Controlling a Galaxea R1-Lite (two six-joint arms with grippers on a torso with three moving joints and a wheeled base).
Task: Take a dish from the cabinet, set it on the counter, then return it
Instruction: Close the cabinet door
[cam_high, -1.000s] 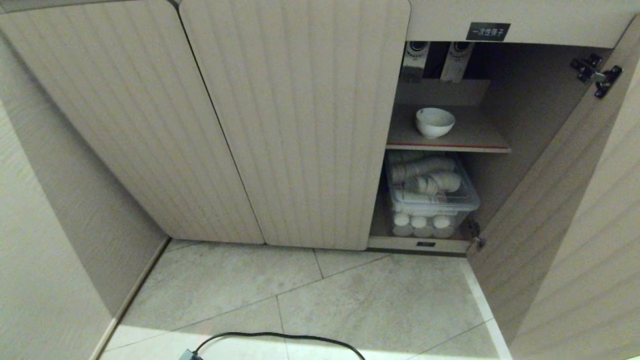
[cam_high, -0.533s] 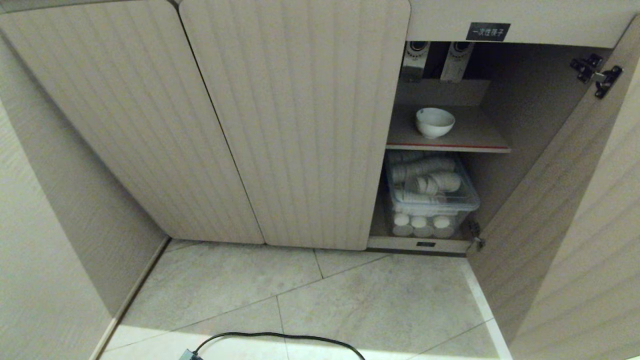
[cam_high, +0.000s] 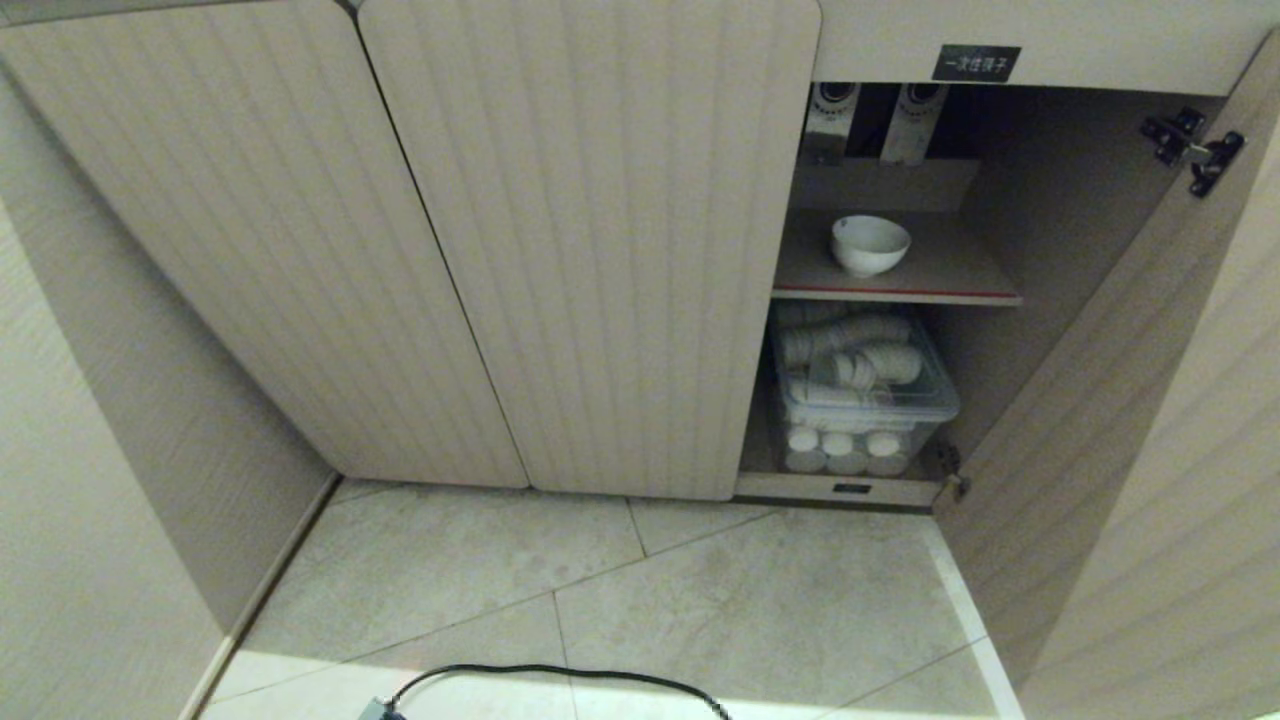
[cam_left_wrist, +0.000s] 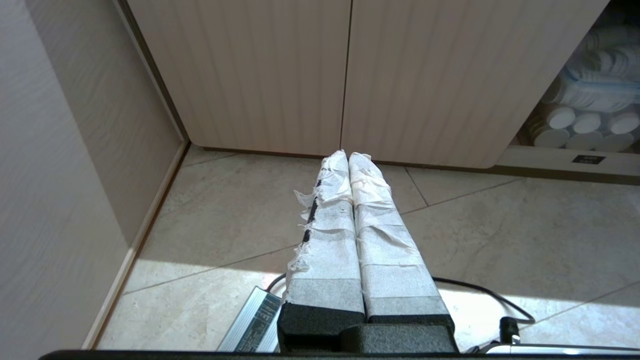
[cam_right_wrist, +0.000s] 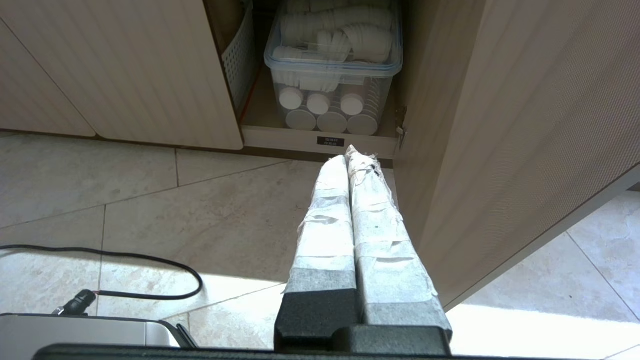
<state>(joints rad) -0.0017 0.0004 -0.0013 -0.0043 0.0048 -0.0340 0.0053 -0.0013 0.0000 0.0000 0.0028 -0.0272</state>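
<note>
A white bowl (cam_high: 870, 244) sits upright on the red-edged shelf (cam_high: 940, 270) inside the open cabinet (cam_high: 590, 250), at about two o'clock in the head view. Below it stands a clear box (cam_high: 865, 400) of stacked white cups. Both the left pincer (cam_left_wrist: 348, 157) and right pincer (cam_right_wrist: 347, 156) hang low over the tiled floor (cam_high: 700, 600), pressed closed and empty.

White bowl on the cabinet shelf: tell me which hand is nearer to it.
Right. The right hand hangs low before the open compartment under the white bowl; the left hand faces the closed doors, farther aside.
</note>
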